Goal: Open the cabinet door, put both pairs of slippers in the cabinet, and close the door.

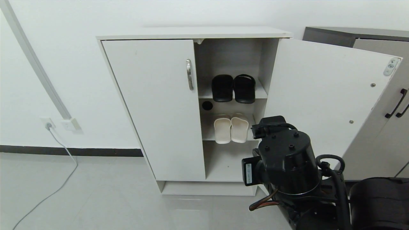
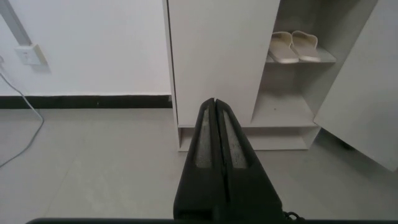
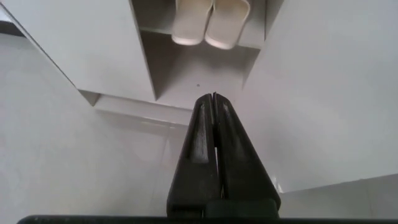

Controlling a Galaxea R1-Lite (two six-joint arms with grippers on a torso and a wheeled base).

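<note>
Both pairs are in the cabinet [image 1: 191,32], black slippers [image 1: 233,88] above the white slippers [image 1: 231,128]. You only have the open door [image 1: 322,95] left to close. Left hand [image 2: 215,103] and right hand [image 3: 214,98] are pressed together, empty.

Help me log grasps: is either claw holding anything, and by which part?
Nothing is held: left claw and right claw are shut and empty; black slippers and white slippers lie in the cabinet.

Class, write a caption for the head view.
Black slippers above white slippers inside the cabinet, one door open.
</note>
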